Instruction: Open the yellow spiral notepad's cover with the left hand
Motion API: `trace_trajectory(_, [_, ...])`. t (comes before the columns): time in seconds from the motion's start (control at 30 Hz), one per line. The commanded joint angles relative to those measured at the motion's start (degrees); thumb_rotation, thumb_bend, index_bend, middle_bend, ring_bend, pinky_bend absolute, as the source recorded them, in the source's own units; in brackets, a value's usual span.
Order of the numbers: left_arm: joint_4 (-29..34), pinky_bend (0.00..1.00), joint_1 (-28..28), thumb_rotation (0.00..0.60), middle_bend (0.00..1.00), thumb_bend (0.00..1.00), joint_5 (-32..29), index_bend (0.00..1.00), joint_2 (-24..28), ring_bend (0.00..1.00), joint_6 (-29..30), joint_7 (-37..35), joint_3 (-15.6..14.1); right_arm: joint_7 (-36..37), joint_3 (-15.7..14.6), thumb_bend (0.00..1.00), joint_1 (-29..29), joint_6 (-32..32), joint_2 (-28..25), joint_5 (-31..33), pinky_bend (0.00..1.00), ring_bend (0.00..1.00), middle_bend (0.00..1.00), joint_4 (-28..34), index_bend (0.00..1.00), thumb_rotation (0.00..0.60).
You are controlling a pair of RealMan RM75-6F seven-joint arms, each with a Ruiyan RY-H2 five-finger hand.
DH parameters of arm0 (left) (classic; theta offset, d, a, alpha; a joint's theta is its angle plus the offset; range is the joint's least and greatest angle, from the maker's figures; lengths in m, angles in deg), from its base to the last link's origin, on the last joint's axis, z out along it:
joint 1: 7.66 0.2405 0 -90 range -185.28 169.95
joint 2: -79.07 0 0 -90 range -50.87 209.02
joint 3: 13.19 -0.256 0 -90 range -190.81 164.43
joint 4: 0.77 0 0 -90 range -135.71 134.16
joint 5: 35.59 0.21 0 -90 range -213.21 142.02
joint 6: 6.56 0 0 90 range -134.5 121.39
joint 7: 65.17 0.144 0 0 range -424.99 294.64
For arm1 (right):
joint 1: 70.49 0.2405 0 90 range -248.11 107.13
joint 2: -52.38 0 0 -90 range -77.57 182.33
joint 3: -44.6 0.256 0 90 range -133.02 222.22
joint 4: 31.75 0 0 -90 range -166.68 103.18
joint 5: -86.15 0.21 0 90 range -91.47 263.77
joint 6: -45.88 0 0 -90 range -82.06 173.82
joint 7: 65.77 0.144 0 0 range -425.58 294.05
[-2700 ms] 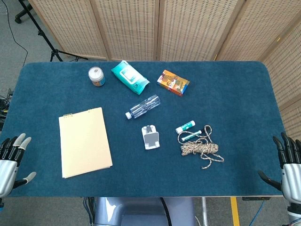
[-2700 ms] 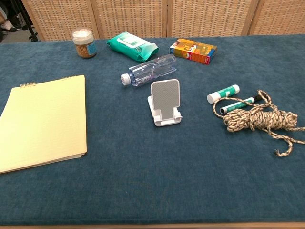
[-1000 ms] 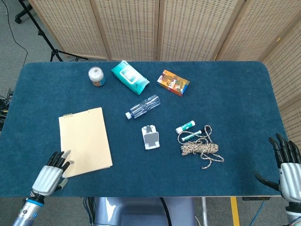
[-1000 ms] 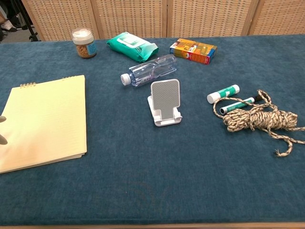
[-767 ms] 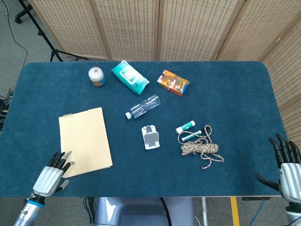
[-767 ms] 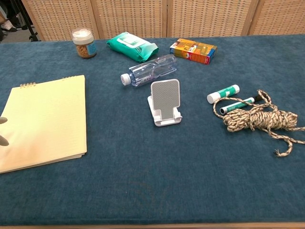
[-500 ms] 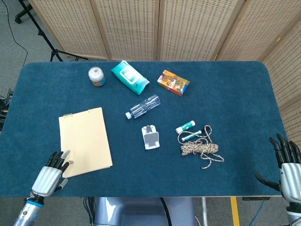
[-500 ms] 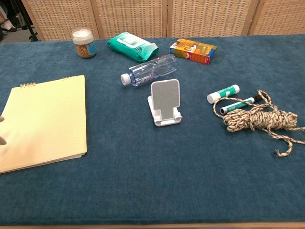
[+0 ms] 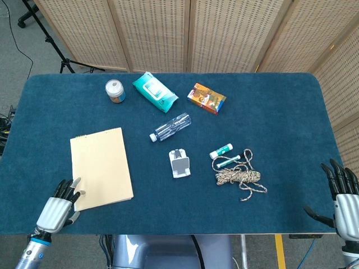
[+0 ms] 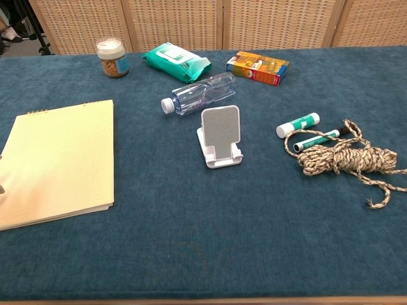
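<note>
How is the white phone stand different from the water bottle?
The phone stand is white and solid; the water bottle is clear and see-through. The phone stand stands upright with its back plate raised; the water bottle lies on its side. Both rest on the blue table, neither touched by a hand.

Two robot hands, silver with black fingers

The left robot hand (image 9: 56,208) has a shiny silver back with ridges running along it, like a glove made of metal. Its fingers (image 9: 68,188) are black, and some have pale grey tips. Below it is a round silver wrist with a blue ring around it. The right robot hand (image 9: 343,203) looks the same: a silver back and long, thin black fingers (image 9: 336,175), with a black thumb on its side. In the chest view only a small pale grey fingertip shows at the left edge.
</note>
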Motion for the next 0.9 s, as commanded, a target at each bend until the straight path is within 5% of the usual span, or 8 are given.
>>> trace_trajectory(0.03, [-0.23,0.0,-0.07,0.6,0.0,0.28,-0.2,0.32,-0.11,0.0,-0.09,-0.21,0.07,-0.03,-0.01,0.0,0.02,0.06,0.0,0.04,0.0,0.0,0.0,0.0,0.0,0.6])
trace_trajectory(0.7, [-1.13,0.0,-0.36,0.6,0.0,0.4,-0.79,0.41,-0.48,0.0,-0.15,-0.82,-0.03,0.79,-0.23,0.0,0.03,0.39,-0.49,0.13,0.0,0.0,0.0,0.42,0.0,0.6])
trace_trajectory(0.9, [-1.34,0.0,-0.39,0.6,0.0,0.48,-0.39,0.55,-0.62,0.0,0.9,-2.52,0.0,1.16,-0.27,0.0,0.04,0.51,-0.66,0.21,0.0,0.0,0.0,0.52,0.0,0.6])
